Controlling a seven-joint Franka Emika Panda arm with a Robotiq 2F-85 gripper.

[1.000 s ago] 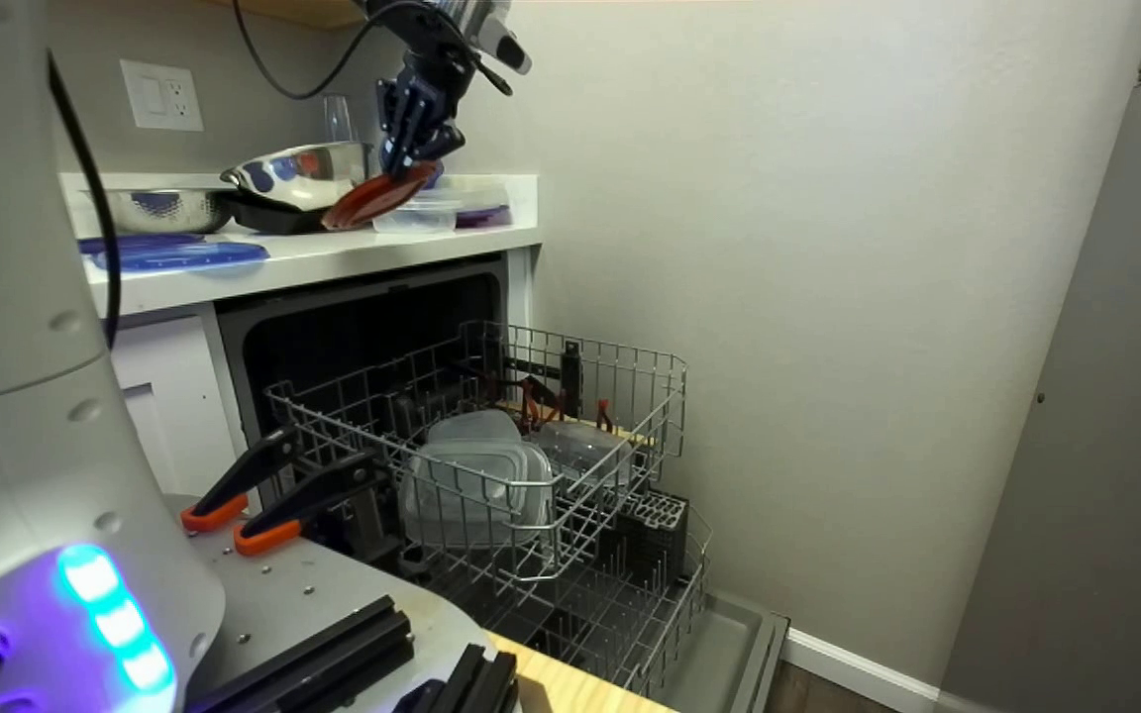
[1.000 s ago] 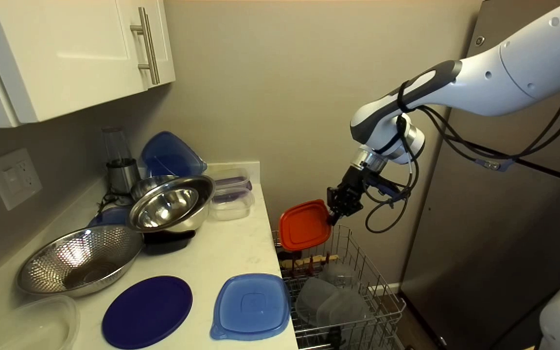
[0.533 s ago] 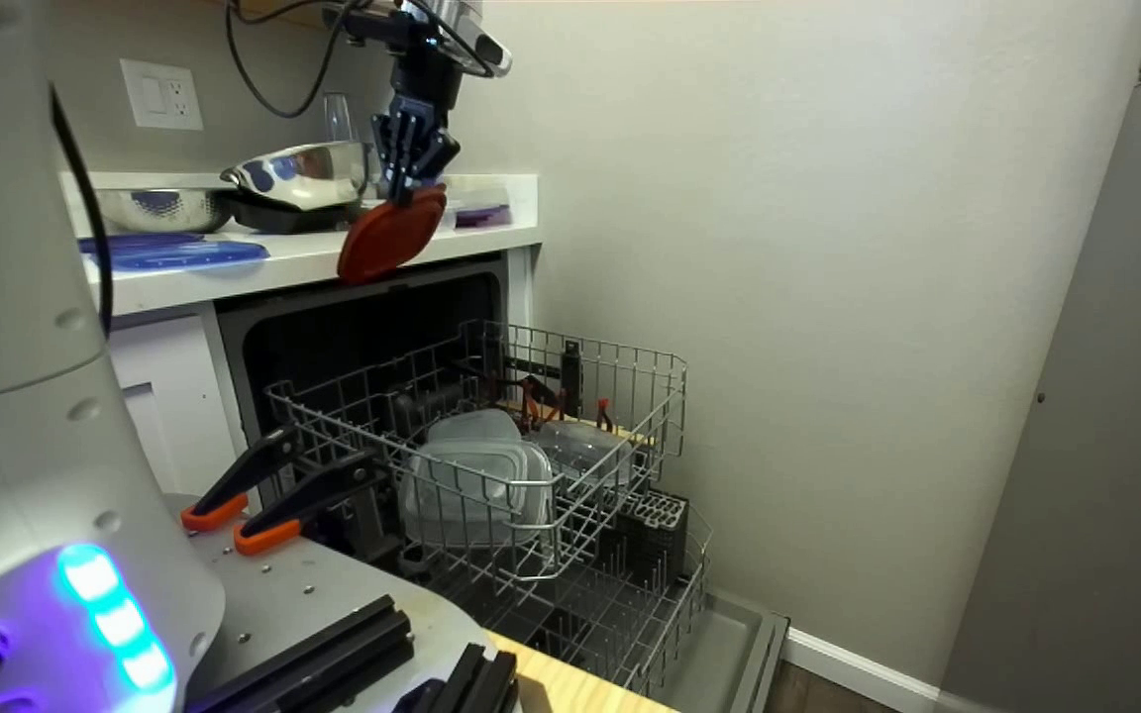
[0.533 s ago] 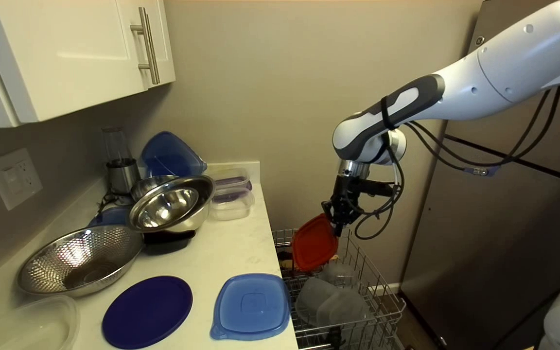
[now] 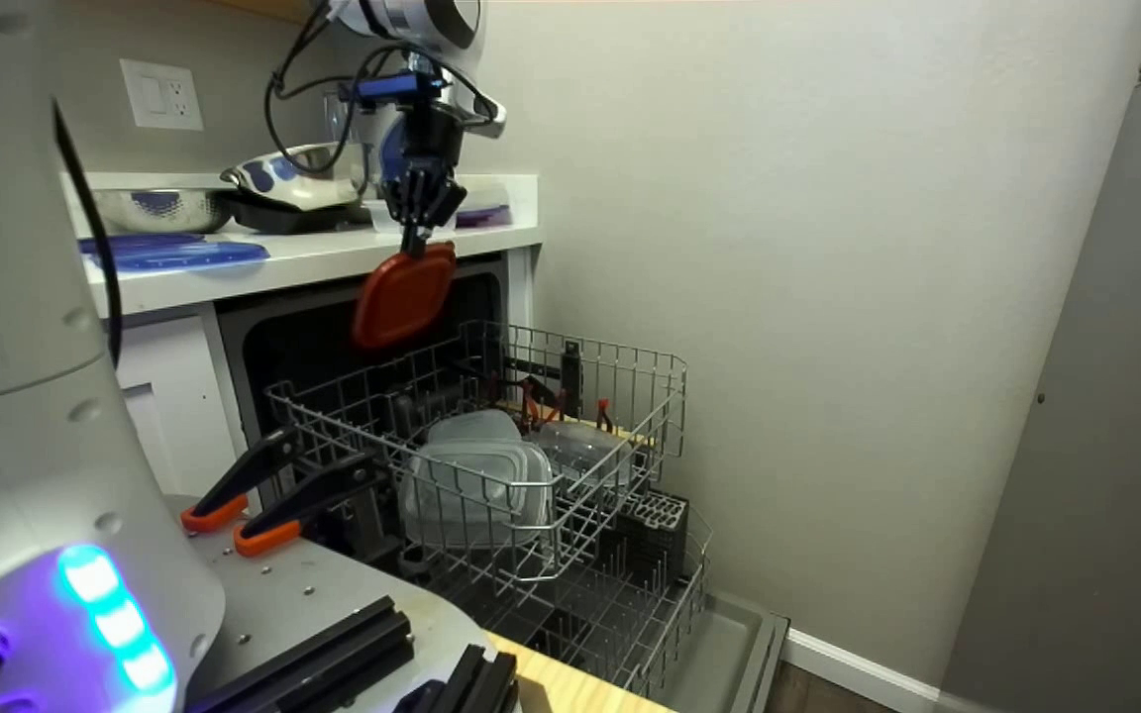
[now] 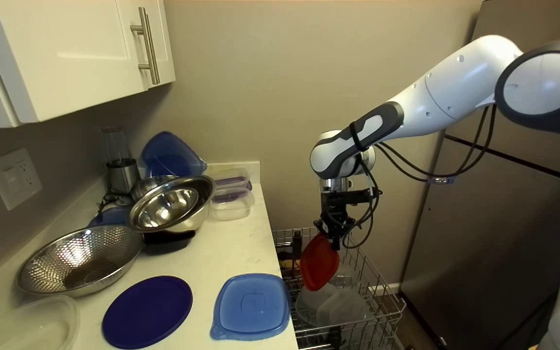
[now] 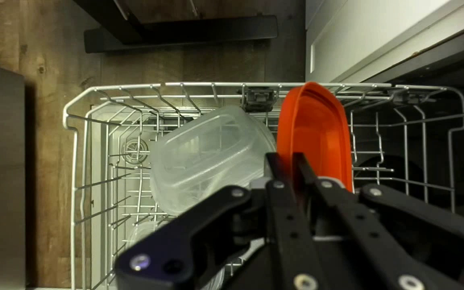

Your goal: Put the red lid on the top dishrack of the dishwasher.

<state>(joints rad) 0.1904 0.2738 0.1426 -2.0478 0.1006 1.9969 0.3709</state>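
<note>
One red lid (image 7: 321,131) below the end effector (image 7: 289,161), edge between its fingertips (image 7: 273,167).

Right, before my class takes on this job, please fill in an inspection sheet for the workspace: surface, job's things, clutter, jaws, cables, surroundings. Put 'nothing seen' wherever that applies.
Surface: pale countertop above the dishwasher, carrying part of the clutter.
Job's things: red lid held tilted over the top dishrack, not yet set down; dishwasher open, top dishrack pulled out.
Clutter: on the countertop, steel bowls, a colander, a dark-blue lid and a light-blue lid; in the top dishrack, translucent containers and red-handled tools.
Jaws: shut on the red lid's edge.
Cables: black cables loop beside the arm; snagging cannot be judged.
Surroundings: grey wall and large metallic-grey panel nearby; outlet plate above the countertop.
</note>
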